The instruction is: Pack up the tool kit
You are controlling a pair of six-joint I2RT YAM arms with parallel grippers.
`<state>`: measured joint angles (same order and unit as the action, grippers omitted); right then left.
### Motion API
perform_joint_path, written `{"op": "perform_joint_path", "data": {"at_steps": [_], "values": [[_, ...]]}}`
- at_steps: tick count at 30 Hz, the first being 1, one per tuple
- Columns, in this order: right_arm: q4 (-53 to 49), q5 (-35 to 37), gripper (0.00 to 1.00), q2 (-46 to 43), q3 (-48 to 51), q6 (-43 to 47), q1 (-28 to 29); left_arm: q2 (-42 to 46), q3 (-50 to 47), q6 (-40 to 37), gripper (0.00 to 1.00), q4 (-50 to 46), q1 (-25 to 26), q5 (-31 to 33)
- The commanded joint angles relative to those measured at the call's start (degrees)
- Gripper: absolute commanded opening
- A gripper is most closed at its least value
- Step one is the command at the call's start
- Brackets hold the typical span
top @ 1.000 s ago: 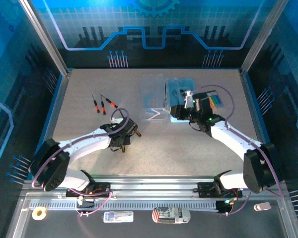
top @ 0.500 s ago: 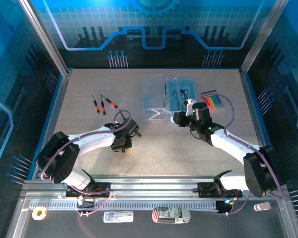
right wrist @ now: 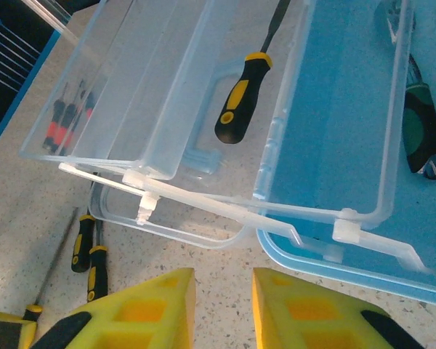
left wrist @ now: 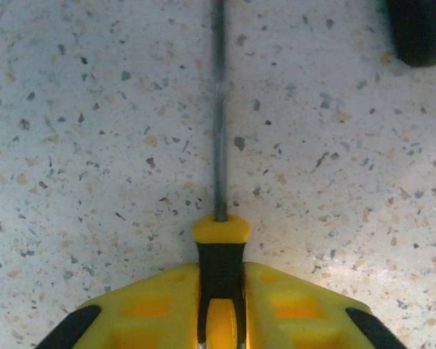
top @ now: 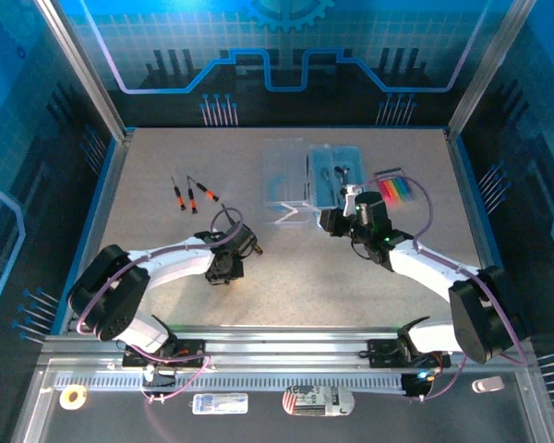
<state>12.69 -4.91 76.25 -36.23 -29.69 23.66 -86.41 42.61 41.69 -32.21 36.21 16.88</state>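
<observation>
Tool kit case (top: 284, 175) lies open near the far edge of the tabletop (top: 295, 295), right of centre. Left gripper (left wrist: 219, 305) fingers clamp 1 screwdriver (left wrist: 219, 131). Right gripper (right wrist: 224, 298) fingers stand apart, just before the case.

A robot lab test cell: a speckled bench (top: 295, 281) is boxed in by aluminium posts (top: 78, 66) and blue panels (top: 369, 37) printed with gear and circuit graphics. Two white arms (top: 171, 263) are bolted to a metal rail (top: 286, 349) along its near edge.
</observation>
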Motion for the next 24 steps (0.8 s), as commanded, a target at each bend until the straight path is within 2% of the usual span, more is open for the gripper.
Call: {"op": "perform_joint_path", "data": {"at_steps": [1, 8, 15, 20, 24], "values": [[2.3, 2.7, 0.29, -2.5, 1.6, 0.8, 0.6, -0.6, -0.1, -0.2, 0.14, -0.5, -0.4, -0.7], [3.2, 4.1, 0.3, -4.5, 3.1, 0.9, 0.7, 4.0, 2.1, -1.2, 0.13, -4.6, -0.4, 0.9], [5.2, 2.7, 0.3, -3.6, 3.2, 0.3, 0.7, 13.8, 2.5, -1.9, 0.13, -8.8, -0.4, 2.5], [9.1, 3.0, 0.31, -3.0, 5.2, -0.9, 0.6, 17.7, 3.2, -2.8, 0.13, -10.9, -0.4, 6.1], [11.5, -0.2, 0.34, -2.2, 5.4, -2.2, 0.4, 19.9, 4.2, -3.7, 0.11, -9.3, -0.1, 3.9]]}}
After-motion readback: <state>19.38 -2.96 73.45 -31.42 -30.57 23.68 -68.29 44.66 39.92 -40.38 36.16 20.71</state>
